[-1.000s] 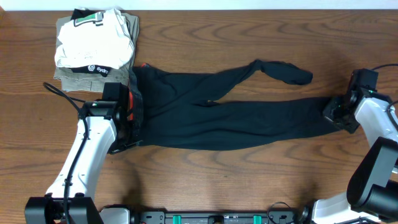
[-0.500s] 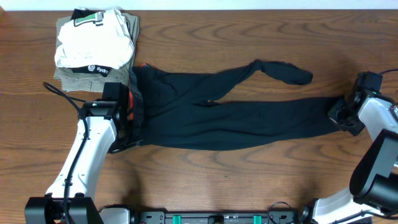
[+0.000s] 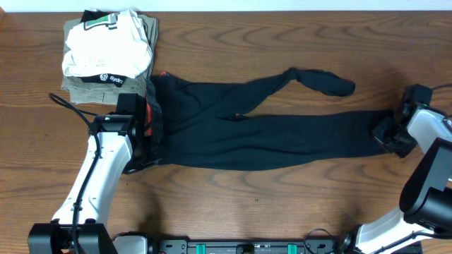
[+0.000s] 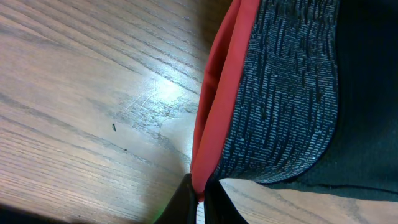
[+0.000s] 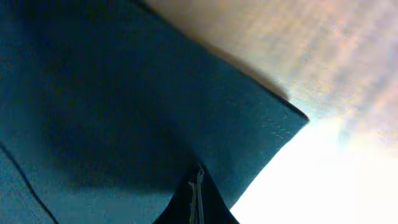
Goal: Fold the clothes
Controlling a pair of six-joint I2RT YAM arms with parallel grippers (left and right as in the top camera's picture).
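Note:
The clothes, a pair of black pants [image 3: 254,134], lie stretched across the table, waistband at the left and legs running right. The upper leg ends in a curled cuff [image 3: 332,83]. My left gripper [image 3: 145,134] sits at the waistband. In the left wrist view that gripper [image 4: 200,198] is shut on the red lining [image 4: 224,93] beside the grey waistband [image 4: 286,93]. My right gripper [image 3: 388,134] holds the end of the lower leg. In the right wrist view it [image 5: 196,200] is shut on the black fabric [image 5: 124,93] near the hem corner.
A stack of folded garments [image 3: 106,53] sits at the back left, close to the waistband. A black cable [image 3: 62,103] loops beside the left arm. Bare wooden table [image 3: 282,204] lies in front of the pants.
My right gripper has shifted slightly right with the leg end, drawing the lower leg a bit longer. The left arm has stayed put.

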